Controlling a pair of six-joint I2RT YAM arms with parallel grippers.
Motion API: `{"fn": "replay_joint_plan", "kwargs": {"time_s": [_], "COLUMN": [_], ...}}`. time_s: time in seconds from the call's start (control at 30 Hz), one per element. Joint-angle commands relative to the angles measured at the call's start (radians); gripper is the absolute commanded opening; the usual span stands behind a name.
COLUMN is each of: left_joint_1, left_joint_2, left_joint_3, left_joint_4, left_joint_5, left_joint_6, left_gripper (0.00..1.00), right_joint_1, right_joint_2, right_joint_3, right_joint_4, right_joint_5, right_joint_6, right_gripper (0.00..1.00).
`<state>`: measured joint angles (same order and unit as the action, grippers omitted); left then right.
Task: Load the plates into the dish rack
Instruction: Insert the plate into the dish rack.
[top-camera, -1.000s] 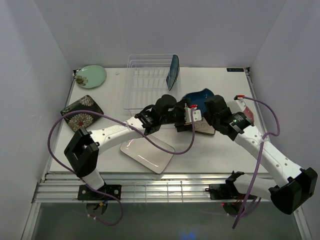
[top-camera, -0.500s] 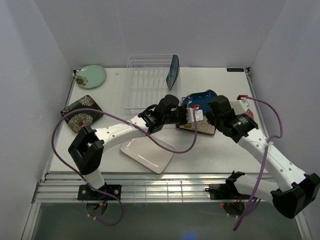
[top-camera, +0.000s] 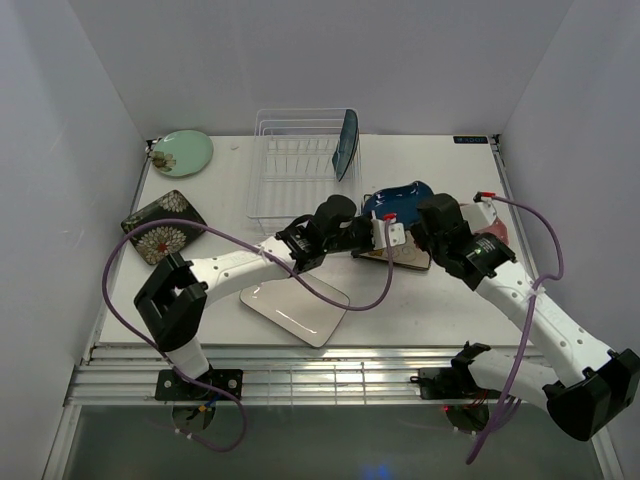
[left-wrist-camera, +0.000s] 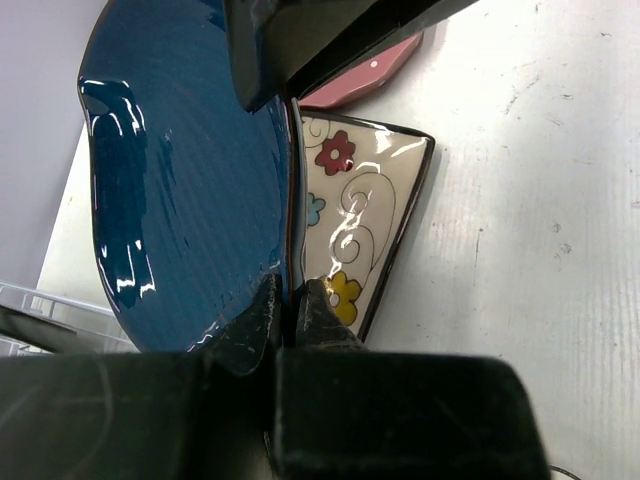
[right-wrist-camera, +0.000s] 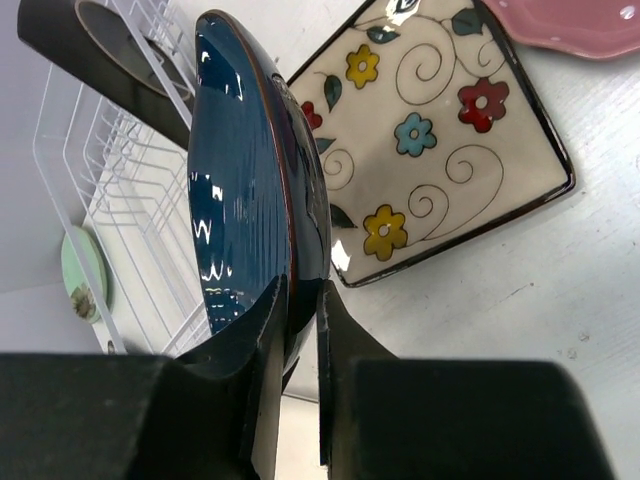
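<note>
Top external view: the dark blue plate (top-camera: 396, 196) sits just off the dish rack's (top-camera: 295, 165) near right corner, on the side toward the arm bases, and both arms meet on it. The left wrist view shows the left gripper (left-wrist-camera: 291, 300) pinched narrow on the plate's rim, one finger on each face. The right wrist view shows the right gripper (right-wrist-camera: 300, 300) clamped on the rim in the same way, with the plate tipped up on its edge between the fingers.

Under the raised plate lies the patterned square plate (right-wrist-camera: 430, 150), flat on the table (top-camera: 440, 300) and farther from the rack than the blue one. Beyond it, still farther right of the rack, lies the pink plate (right-wrist-camera: 580, 20).

A teal plate (top-camera: 346, 143) stands upright inside the rack at its right end. The white rectangular plate (top-camera: 295, 305) lies flat in front of the rack, well apart from it, partly under the left arm. The dark floral plate (top-camera: 163, 225) lies off the rack's near left side, and the pale green plate (top-camera: 182, 152) off its far left corner.
</note>
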<state>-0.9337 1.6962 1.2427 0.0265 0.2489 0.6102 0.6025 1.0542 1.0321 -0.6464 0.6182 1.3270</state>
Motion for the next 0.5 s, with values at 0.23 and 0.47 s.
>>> {"fn": "replay_joint_plan", "kwargs": {"time_s": [0.23,0.47], "left_joint_1": [-0.002,-0.002], "left_joint_2": [-0.164,-0.236], "left_joint_3": [-0.097,-0.150], "left_joint_4": [0.113,0.139], "left_joint_5": [-0.003,-0.019], "left_joint_6": [-0.131,-0.168], "left_gripper": [0.00,0.00], "right_joint_1": [0.016,0.016], "right_joint_2": [-0.135,-0.168], "right_joint_3": [-0.053,-0.076], "right_joint_4": [0.276,0.353], "right_joint_5": [-0.023,-0.012], "right_joint_6": [-0.169,-0.305], "right_gripper": [0.66,0.95]}}
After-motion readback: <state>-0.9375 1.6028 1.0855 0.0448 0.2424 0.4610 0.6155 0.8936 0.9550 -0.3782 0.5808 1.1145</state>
